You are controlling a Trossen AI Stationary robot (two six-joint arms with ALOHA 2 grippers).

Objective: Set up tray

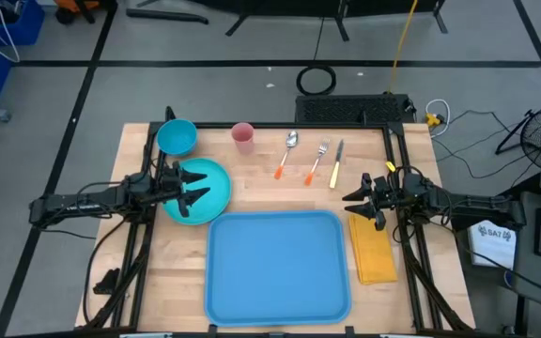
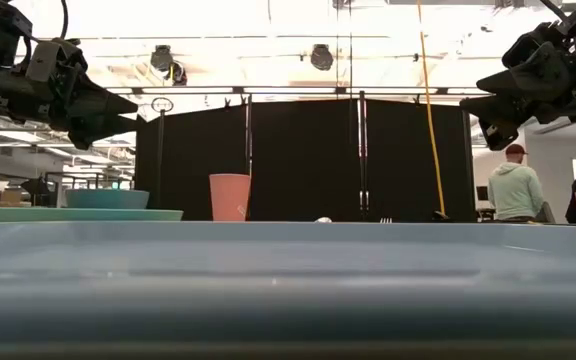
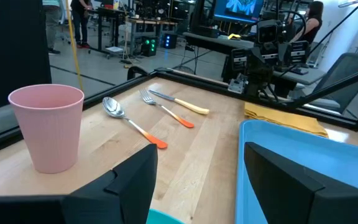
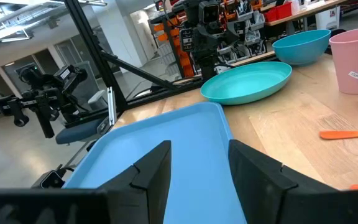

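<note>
- Two dark arms hover above the light wooden table [image 1: 261, 188], one at each side, neither holding anything.
- The large flat light-blue rectangular plastic tray [image 1: 278, 266] with rounded corners and a raised rim lies flat at the near middle of the table. Its long axis runs left to right, square with the table edges, and its near rim lies by the table's near edge.
- The left gripper [image 1: 195, 187] hangs over the round teal plastic plate [image 1: 216, 180], which sits just left of the tray's far left corner. Its two fingers [image 3: 129, 180] stand apart, pointing right.
- The right gripper [image 1: 357, 202] hangs above the far end of the yellow-orange folded cloth napkin [image 1: 375, 253], which lies just right of the tray. Its fingers [image 4: 151, 171] stand apart with nothing between them, pointing left.
- A teal plastic bowl [image 1: 177, 137] sits at the far left corner, just beyond the plate.
- A pink plastic cup [image 1: 242, 137] stands upright to the right of the bowl.
- Three utensils lie side by side beyond the tray: a metal spoon with an orange handle [image 1: 286, 155], a metal fork with an orange handle [image 1: 317, 161], and a metal knife with a yellow handle [image 1: 336, 164].
- Two people [image 2: 516, 184] stand in the room behind the table.
</note>
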